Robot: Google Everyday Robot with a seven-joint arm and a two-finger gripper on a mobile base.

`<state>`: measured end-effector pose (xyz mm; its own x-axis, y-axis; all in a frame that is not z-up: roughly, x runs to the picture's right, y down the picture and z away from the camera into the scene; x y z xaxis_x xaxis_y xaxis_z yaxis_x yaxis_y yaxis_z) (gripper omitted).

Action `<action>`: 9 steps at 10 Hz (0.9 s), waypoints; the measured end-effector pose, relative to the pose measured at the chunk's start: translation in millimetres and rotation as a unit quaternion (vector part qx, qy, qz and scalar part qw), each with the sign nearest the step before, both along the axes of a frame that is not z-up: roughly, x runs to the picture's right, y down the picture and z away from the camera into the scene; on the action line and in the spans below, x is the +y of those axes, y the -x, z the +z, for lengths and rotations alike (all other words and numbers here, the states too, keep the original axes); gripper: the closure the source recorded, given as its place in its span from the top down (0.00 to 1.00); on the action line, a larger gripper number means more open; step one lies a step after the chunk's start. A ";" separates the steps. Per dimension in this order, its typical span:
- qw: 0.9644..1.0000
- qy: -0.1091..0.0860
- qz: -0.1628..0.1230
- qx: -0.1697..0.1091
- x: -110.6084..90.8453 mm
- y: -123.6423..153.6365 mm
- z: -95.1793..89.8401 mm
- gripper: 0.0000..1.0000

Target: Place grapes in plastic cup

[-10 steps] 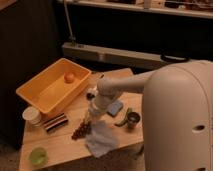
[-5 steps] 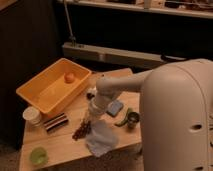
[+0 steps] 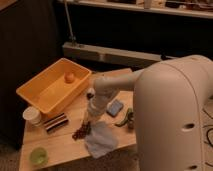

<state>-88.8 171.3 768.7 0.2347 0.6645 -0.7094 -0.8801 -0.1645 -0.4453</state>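
just beside the grapes (image 3: 80,133), end effector (image 3: 88,120) on downward-angled arm (image 3: 106,91)

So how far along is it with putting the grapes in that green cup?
Hardly started. The grapes lie on the table, apart from the plastic cup near its front corner. In hand: the gripper hangs right at the grapes. Left: lifting them, carrying them over, dropping them in.

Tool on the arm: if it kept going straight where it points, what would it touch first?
Probably the grapes: the tool points down just above them on the wooden table, though depth is unclear.
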 end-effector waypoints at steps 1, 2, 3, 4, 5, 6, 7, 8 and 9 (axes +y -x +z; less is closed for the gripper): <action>0.999 -0.001 0.010 -0.030 -2.1 2.7 -8.0 0.80; 0.998 0.000 0.022 -0.054 -5.9 3.2 -16.4 0.80; 0.998 0.000 0.025 -0.058 -8.7 2.8 -20.8 0.80; 0.999 -0.001 0.014 -0.048 -7.4 4.4 -22.9 0.80; 1.000 -0.005 -0.004 -0.025 -4.0 4.9 -20.5 0.80; 1.000 -0.010 -0.024 0.000 2.0 4.8 -14.4 0.80; 0.999 -0.012 -0.034 0.013 7.5 4.3 -9.7 0.80; 0.999 -0.014 -0.036 0.022 10.1 2.2 -6.5 0.80; 0.999 -0.016 -0.037 0.026 12.4 1.4 -4.7 0.80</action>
<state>-90.2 183.7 764.1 0.2477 0.6687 -0.7011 -0.9115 -0.0845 -0.4026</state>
